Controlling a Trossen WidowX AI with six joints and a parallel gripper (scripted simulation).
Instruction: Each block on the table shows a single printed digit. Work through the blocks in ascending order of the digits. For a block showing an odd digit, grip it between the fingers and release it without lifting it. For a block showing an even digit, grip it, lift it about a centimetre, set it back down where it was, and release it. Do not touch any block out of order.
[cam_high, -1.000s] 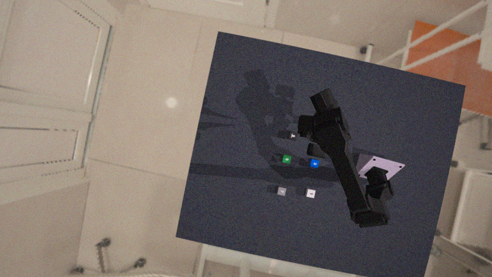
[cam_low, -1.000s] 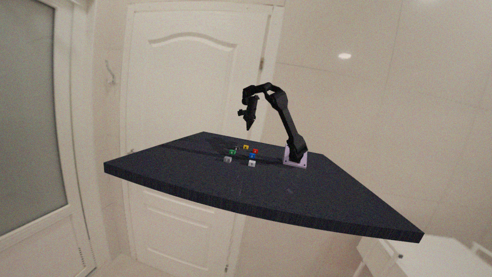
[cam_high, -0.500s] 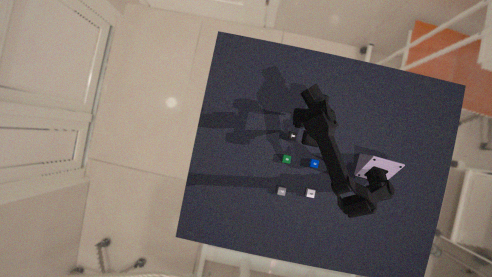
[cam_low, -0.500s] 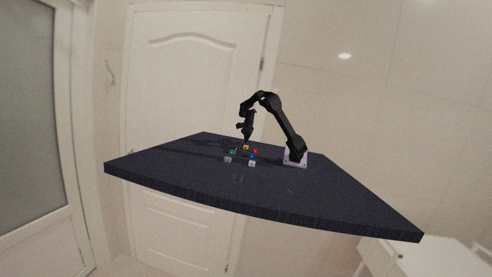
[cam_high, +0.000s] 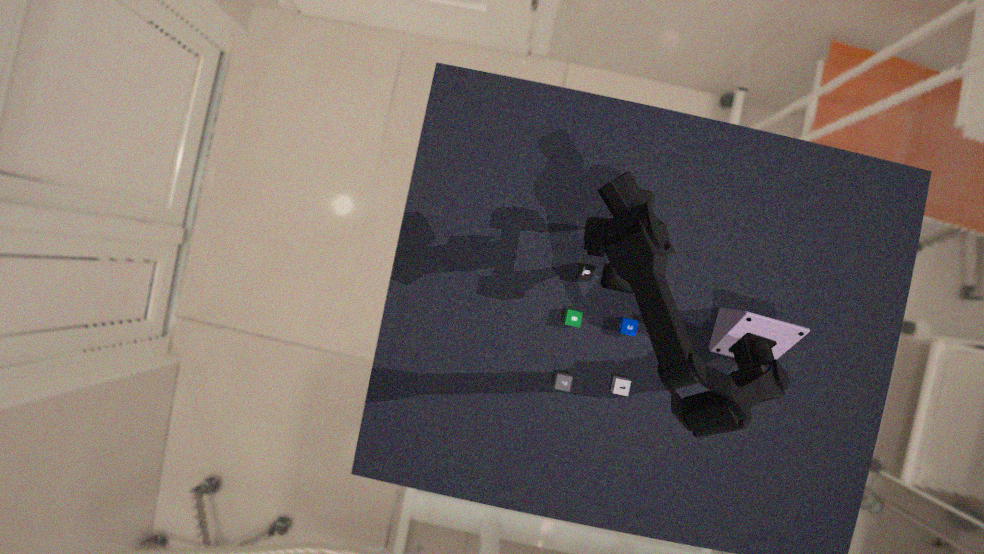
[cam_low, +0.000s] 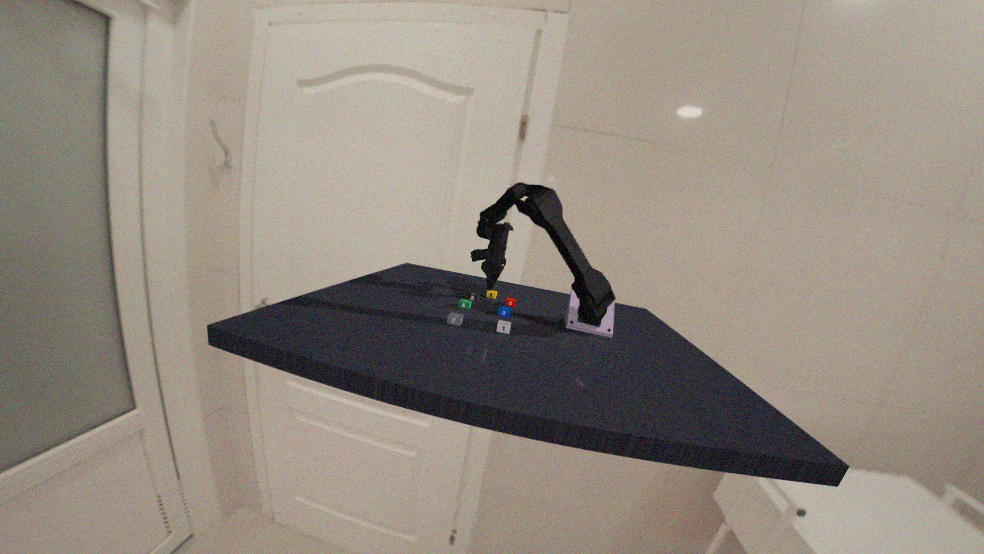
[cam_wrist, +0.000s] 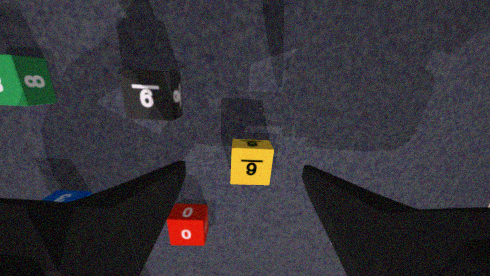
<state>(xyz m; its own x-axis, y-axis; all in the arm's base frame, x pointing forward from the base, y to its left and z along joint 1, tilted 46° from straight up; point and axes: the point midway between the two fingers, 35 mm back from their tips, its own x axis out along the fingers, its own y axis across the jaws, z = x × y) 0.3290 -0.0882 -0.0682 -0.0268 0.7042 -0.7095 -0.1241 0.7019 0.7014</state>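
My gripper (cam_wrist: 245, 169) (cam_low: 491, 283) is open and empty, pointing straight down. Its fingertips stand just above a yellow block (cam_wrist: 251, 162) (cam_low: 490, 294) with an underlined digit that reads 6 or 9. The block lies between the two fingers, clear of both. A red block marked 0 (cam_wrist: 186, 225) (cam_low: 510, 302) sits close beside it. A black block (cam_wrist: 150, 95) (cam_high: 585, 271) with an underlined 6 or 9 lies further off. In the top view the arm hides the yellow and red blocks.
A green block marked 8 (cam_wrist: 25, 80) (cam_high: 572, 317) (cam_low: 464, 304), a blue block (cam_wrist: 65, 196) (cam_high: 627, 326) (cam_low: 504, 312), a grey block (cam_high: 563, 381) (cam_low: 454, 318) and a white block (cam_high: 621, 386) (cam_low: 503, 327) lie on the dark table (cam_high: 482, 137) (cam_low: 619, 385). The arm's base (cam_high: 757, 330) (cam_low: 588, 323) stands nearby.
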